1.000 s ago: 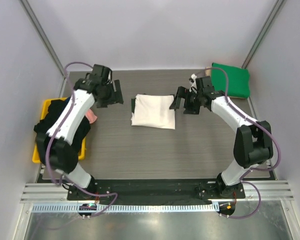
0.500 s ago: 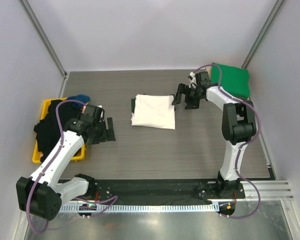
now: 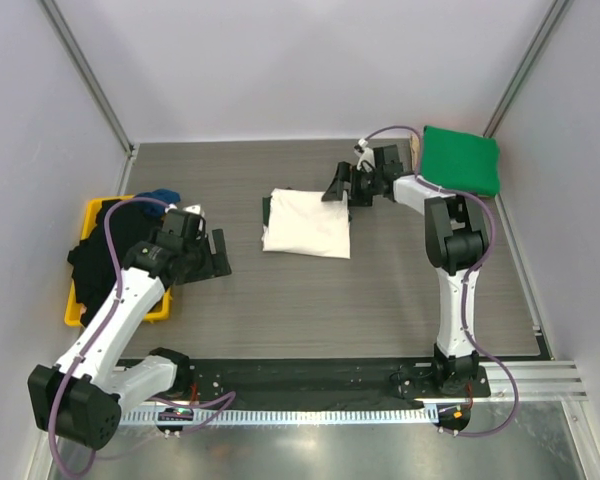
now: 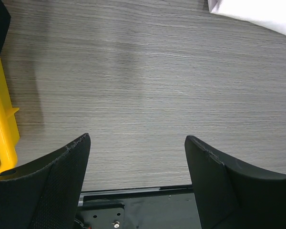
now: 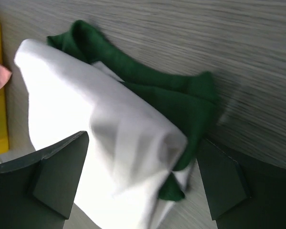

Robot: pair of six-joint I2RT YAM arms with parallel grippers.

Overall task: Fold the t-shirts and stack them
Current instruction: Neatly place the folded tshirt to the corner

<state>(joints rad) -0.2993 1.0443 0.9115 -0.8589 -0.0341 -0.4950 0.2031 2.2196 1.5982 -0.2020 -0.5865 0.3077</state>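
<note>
Right gripper (image 3: 342, 185), jaws apart, hovers at the folded cream tee's (image 3: 305, 222) far right corner mid-table; left gripper (image 3: 208, 255), also apart, hangs empty near the left tray (image 3: 72, 312), where dark tees (image 3: 100, 250) lie unfolded; green tee (image 3: 462, 160) sits folded far right

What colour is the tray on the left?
The tray is yellow, best seen in the top external view.

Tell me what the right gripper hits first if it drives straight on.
Likely the folded cream t-shirt, at its dark green sleeve, lying just ahead of the right gripper's open jaws.
</note>
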